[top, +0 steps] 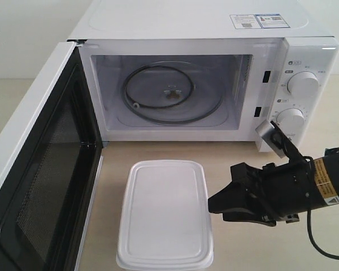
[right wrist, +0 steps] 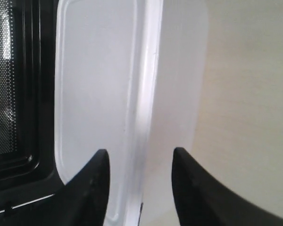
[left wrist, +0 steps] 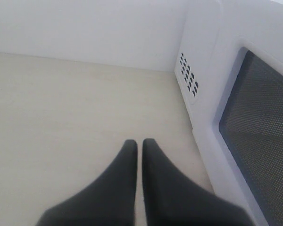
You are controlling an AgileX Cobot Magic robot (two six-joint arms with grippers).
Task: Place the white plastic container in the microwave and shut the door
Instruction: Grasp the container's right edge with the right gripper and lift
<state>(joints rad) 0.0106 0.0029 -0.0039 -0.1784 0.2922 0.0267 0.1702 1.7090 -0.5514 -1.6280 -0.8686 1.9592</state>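
The white plastic container [top: 164, 214] lies lid-up on the table just in front of the microwave [top: 203, 22]. The door [top: 39, 169] is swung wide open to the left, and the glass turntable [top: 169, 96] inside is bare. My right gripper [top: 213, 203] is at the container's right edge, open. In the right wrist view the right gripper [right wrist: 140, 153] has the container's [right wrist: 94, 84] rim line between its fingers, without closing on it. My left gripper [left wrist: 139, 141] is shut and empty, over bare table beside the door's [left wrist: 259, 122] outer face.
The microwave's two dials [top: 303, 83] are on its right front, just behind my right arm. The open door's dark mesh window [right wrist: 9, 84] borders the container's left side. Pale table [top: 260, 248] extends to the right of the container.
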